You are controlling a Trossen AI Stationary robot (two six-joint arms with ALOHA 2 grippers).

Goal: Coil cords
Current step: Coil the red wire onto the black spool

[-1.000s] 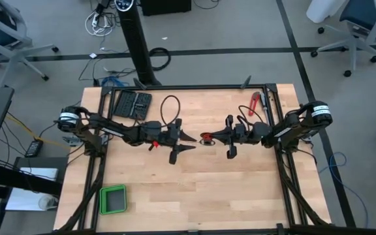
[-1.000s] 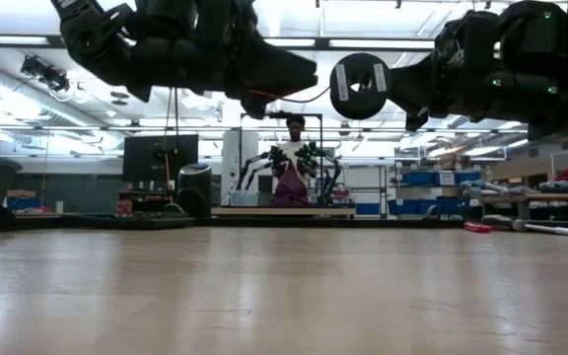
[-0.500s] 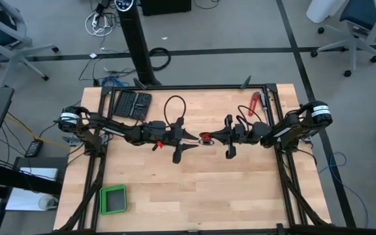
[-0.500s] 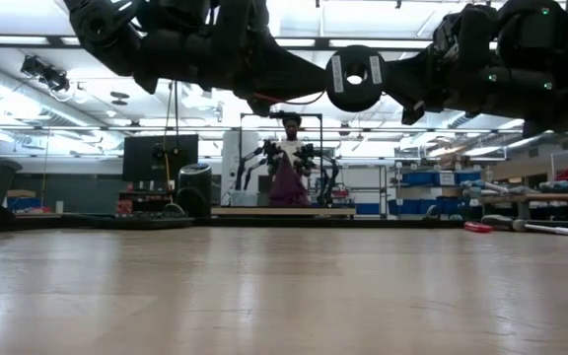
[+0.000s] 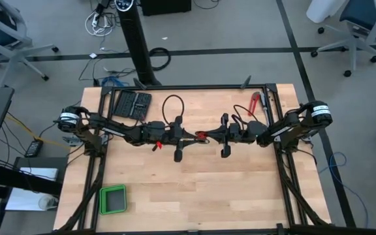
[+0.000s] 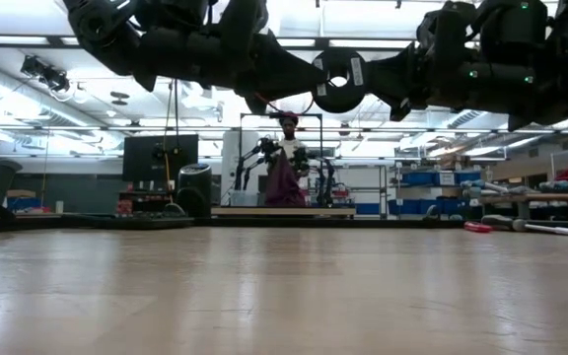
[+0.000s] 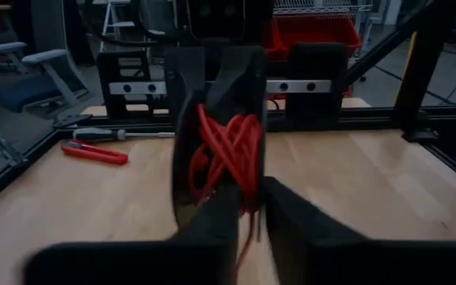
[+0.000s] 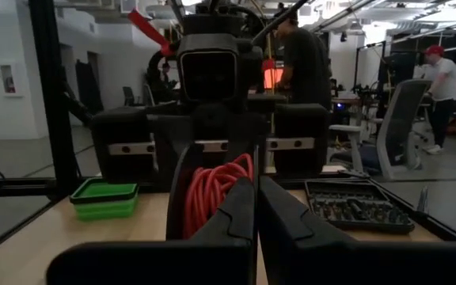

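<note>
Wooden table (image 5: 194,189), mid-frame | right gripper (image 5: 204,136) clamped on red cord (image 7: 226,162) bundle | left gripper (image 5: 191,137) closing on it | handoff underway, we reckon | next: right lets go

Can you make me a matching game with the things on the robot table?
Things:
1. thin red cord bundle
2. green square plastic tray
3. red-handled hand tool
4. black case of bits

Places:
A. near left corner
B. far right edge
C. held up between both arms, mid-table
D. far left part

Pairs: 1-C, 2-A, 3-B, 4-D
</note>
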